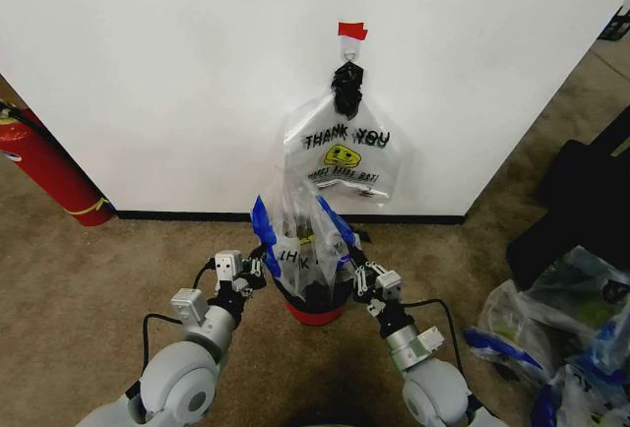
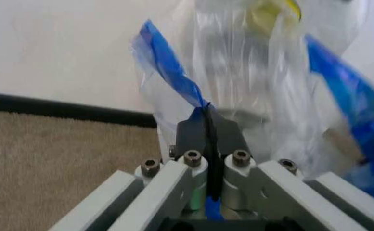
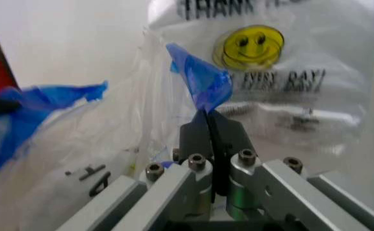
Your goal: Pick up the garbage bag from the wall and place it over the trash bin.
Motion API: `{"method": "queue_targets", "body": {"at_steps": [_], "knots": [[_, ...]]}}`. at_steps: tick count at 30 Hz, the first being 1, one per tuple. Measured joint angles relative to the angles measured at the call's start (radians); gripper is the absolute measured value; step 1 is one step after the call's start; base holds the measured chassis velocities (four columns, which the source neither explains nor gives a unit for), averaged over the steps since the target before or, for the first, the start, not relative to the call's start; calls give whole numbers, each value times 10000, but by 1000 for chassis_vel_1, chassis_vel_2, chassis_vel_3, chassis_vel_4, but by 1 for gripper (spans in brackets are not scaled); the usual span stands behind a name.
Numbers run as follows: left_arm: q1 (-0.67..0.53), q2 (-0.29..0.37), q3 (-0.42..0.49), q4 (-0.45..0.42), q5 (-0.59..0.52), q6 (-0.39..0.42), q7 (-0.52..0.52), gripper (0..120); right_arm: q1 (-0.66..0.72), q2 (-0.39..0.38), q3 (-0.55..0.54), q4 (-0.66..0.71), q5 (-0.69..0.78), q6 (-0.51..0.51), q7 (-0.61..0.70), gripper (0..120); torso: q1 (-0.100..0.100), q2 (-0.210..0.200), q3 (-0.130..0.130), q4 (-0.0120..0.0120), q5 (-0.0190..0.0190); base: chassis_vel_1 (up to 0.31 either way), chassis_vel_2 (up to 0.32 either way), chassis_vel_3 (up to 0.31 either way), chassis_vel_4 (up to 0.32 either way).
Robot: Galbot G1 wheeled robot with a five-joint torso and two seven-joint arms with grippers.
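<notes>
The garbage bag (image 1: 298, 222), clear crinkly plastic with blue patches, stands stretched upright over the trash bin (image 1: 316, 301), whose black mesh and red base show below it. My left gripper (image 1: 260, 266) is shut on the bag's blue left edge (image 2: 174, 77), its tips (image 2: 206, 114) pinching the plastic. On the other side, my right gripper (image 1: 352, 272) is shut on the blue right edge (image 3: 203, 82), pinched at its tips (image 3: 207, 116). Behind stands the white wall (image 1: 167, 73).
A whitish "THANK YOU" bag (image 1: 344, 152) with a smiley hangs from a hook (image 1: 350, 49) under red tape (image 1: 351, 30). A red fire extinguisher (image 1: 49, 166) leans at the left. Several plastic bags (image 1: 561, 338) and a dark object (image 1: 581, 191) lie to the right on carpet.
</notes>
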Motion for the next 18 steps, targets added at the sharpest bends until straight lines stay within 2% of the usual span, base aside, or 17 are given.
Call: {"method": "queue_targets", "body": {"at_steps": [9, 13, 18], "knots": [[943, 551, -644, -1157, -146, 69, -6, 0, -1215, 14, -741, 1572, 506, -647, 358, 0, -1, 1, -1, 0, -1, 0, 0, 0, 0], [887, 605, -661, -1204, -326, 92, 3, 0, -1493, 54, -791, 1589, 461, -666, 373, 0, -1, 1, -1, -1, -1, 0, 0, 0, 0], [723, 381, -246, -1055, -244, 156, -17, 0, -1387, 2, -260, 1335, 451, -686, 648, 0, -1, 0, 0, 0, 0, 0, 0, 0, 0]]}}
